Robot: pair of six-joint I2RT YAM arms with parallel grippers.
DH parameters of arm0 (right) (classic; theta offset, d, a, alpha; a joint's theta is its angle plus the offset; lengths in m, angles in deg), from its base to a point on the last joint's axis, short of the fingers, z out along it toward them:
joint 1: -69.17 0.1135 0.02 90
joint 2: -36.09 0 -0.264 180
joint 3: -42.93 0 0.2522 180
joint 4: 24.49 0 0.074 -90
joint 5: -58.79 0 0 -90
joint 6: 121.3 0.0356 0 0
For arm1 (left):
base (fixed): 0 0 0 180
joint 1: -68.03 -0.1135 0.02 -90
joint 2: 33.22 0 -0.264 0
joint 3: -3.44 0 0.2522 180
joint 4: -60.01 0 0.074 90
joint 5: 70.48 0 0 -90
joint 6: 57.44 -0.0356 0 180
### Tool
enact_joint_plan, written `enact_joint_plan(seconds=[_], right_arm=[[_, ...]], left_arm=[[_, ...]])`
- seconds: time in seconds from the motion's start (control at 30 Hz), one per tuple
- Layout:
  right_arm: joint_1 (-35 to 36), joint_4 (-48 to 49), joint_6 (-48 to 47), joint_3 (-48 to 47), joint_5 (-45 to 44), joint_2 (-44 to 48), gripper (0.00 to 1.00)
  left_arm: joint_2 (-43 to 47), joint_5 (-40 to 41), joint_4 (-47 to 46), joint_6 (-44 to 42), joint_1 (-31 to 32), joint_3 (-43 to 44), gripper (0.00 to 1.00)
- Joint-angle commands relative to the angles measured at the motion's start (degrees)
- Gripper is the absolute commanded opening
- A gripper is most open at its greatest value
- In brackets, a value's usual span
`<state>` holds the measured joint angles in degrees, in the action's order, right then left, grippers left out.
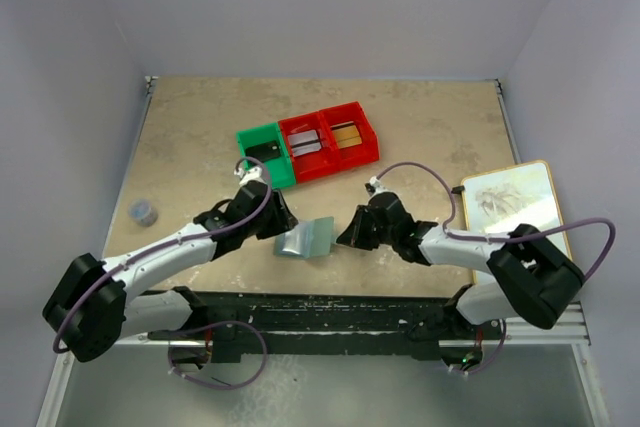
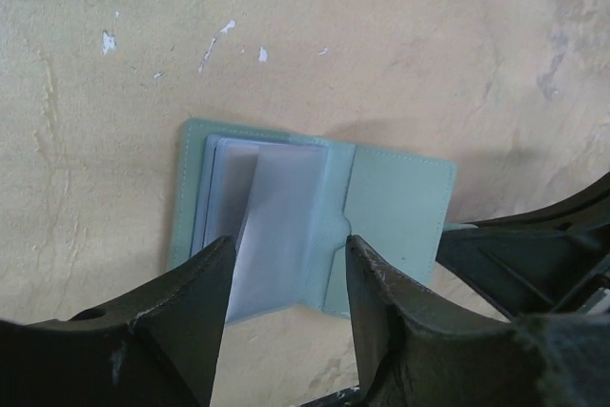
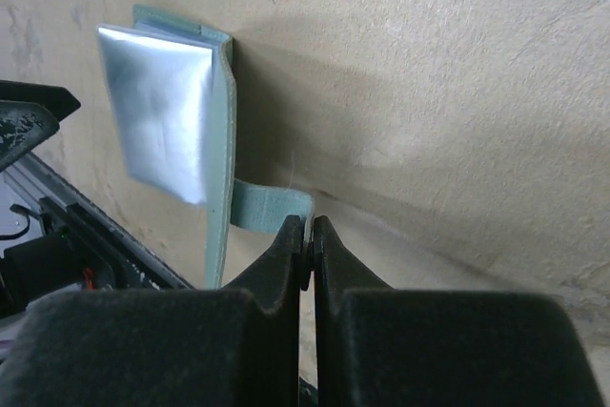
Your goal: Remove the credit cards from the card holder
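currently the light blue card holder (image 1: 308, 239) is held by its tab, opened on the counter (image 1: 200, 127).
the holder is found on the near middle of the counter, nearer than the green bin (image 1: 258, 131) and the red bins (image 1: 312, 173), between the two hands. its snap tab (image 3: 272, 207) is clamped in the clenched right hand (image 1: 347, 235), and the right panel is tilted up off the surface. the left hand (image 1: 283, 219) is partly open at the holder's left side, its fingers (image 2: 191, 312) set on either side of a clear sleeve (image 2: 281, 235); whether the sleeve is touched cannot be told.
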<state>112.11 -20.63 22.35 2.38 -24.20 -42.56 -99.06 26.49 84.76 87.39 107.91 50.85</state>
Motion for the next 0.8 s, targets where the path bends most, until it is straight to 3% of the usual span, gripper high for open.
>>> enact_joint_plan(seconds=[0.0,0.17,0.37,0.77], right_arm=[[-0.31,-0.59,0.94,-3.6,-1.01,-2.27,0.0],[-0.31,-5.65,1.01,-6.33,-4.24,-5.4,0.0],[-0.31,-5.71,2.02,-6.38,-5.04,-6.59,0.0],[-0.31,-6.09,1.89,-7.76,-4.81,-8.87,0.0]], left_arm=[[-1.98,1.44,1.8,-2.68,0.0,4.6,0.48],[-1.98,4.23,5.32,-3.04,0.02,5.04,0.48],[-5.98,-1.92,3.24,-4.29,0.0,3.95,0.48],[-5.48,-3.82,-1.09,-2.87,0.1,2.19,0.43]])
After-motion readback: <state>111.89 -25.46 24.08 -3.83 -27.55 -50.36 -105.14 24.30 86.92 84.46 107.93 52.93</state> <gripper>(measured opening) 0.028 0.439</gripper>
